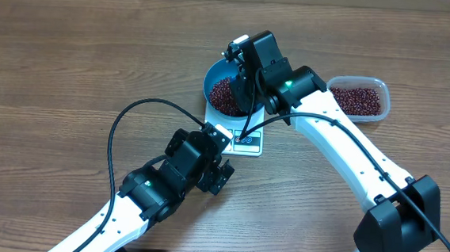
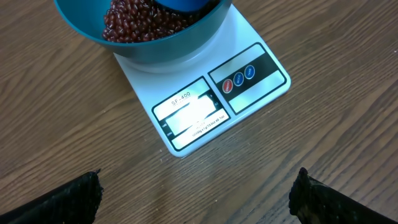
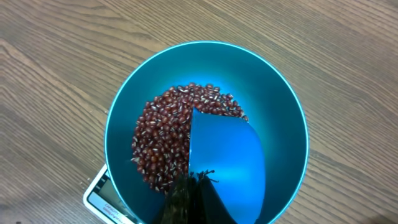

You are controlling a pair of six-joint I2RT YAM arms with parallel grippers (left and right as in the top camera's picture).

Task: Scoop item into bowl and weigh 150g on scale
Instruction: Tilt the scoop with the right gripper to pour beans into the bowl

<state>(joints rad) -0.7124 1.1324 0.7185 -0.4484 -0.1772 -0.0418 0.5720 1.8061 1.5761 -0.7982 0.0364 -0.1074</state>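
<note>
Where the bowl stands: the blue bowl [image 3: 118, 124] sits on the white scale [image 2: 249, 81], upper centre of the overhead frame.
Beans: a red-brown heap of beans [image 3: 158, 143] fills the left and upper part of the bowl's floor in the right wrist view.
Scoop: the blue scoop [image 3: 227, 162] is inside the bowl, lower right of the heap, its edge touching the beans.
Right gripper: the right gripper [image 3: 189, 190] is above the bowl, jaws pinched tight on the scoop's near end.
Left gripper: the left gripper [image 2: 196, 202] is spread wide and holding nothing, over bare table [image 2: 348, 143] just below the scale.
Display: the display [image 2: 193, 115] is washed out by glare and unreadable; three round buttons [image 2: 239, 79] sit beside it.
Tub: the clear tub [image 1: 359, 100] of more beans is at upper right, apart from the scale.
</note>
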